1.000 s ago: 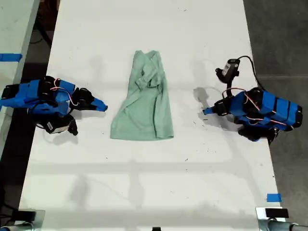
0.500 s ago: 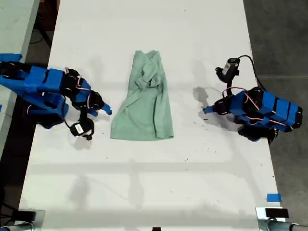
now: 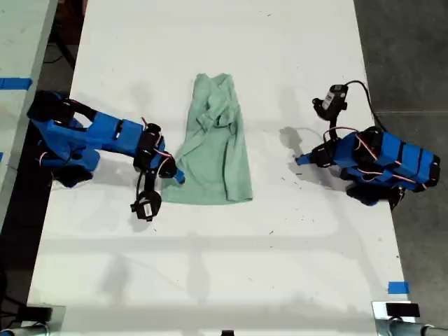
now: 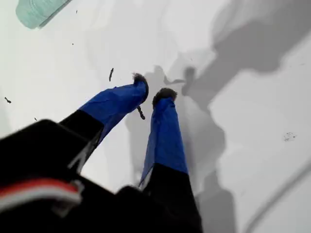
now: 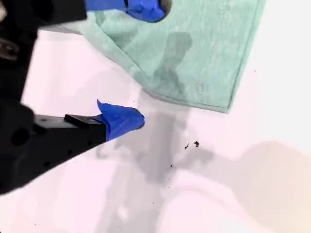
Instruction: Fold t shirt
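**Second gripper spread over shirt's hem corner; first gripper idle on bare table**

White table (image 3: 224,280) fills the exterior view. The t shirt (image 3: 213,150) lies flat near its middle, long axis running from the far end of the table toward the near end, neck far, wide hem near. It is wrinkled and bunched around the upper half.

My second gripper (image 5: 141,65) is the arm on the exterior view's left, stretched across to the hem corner on that side. Jaws are apart: one blue fingertip over the cloth edge, the other on bare table just beside it, so the hem edge sits between them. Not clamped yet, by my read. The next move probably calls for closing on that corner and carrying it along the long axis toward the neck.

My first gripper (image 4: 151,94) is the arm on the exterior view's right, well apart from the shirt, jaws nearly together with a narrow gap, holding nothing.

The second wrist view shows the hem corner and the fingertip straddle that the exterior view blurs. The first wrist view catches only a sliver of shirt at its frame edge. Only the exterior view shows the whole garment and both arms.
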Available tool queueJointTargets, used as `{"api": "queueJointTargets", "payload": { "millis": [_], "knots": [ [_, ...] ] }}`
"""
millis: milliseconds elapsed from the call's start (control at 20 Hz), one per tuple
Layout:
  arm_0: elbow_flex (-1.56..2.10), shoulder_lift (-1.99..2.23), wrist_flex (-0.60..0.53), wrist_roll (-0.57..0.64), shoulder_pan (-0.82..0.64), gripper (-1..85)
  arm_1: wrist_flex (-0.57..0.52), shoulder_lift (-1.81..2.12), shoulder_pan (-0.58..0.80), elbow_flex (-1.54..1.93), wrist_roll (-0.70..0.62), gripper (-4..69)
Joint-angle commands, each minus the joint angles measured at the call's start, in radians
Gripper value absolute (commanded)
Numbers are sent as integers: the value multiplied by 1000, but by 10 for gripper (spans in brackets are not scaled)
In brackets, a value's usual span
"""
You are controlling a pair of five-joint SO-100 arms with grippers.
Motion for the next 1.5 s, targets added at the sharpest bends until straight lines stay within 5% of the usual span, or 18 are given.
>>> {"api": "queueJointTargets", "payload": {
  "millis": [0, 200, 500, 650, 850, 1150, 1350, 1450],
  "knots": [
    [-55, -9, -54, -40, 52, 300, -23, 12, 5, 61, -15, 59],
    [-3, -64, -124, -97, 51, 257, -23, 12, 3, 61, -15, 59],
    [-5, -238, -167, -58, -28, -1, -23, 12, -3, 61, -17, 59],
    [-72, -239, -114, -64, -20, -1, -23, 12, -2, 61, -18, 59],
    [-396, -270, 127, -49, 21, -1, -23, 12, 2, 61, -20, 59],
    [-828, -449, 127, 120, 21, -1, -25, 12, 3, 61, -21, 59],
    [-870, -612, -17, 195, 18, 35, -25, 12, 3, 61, -21, 59],
    [-870, -664, -77, 222, 29, 250, -25, 12, 3, 61, -21, 59]
  ]
}}
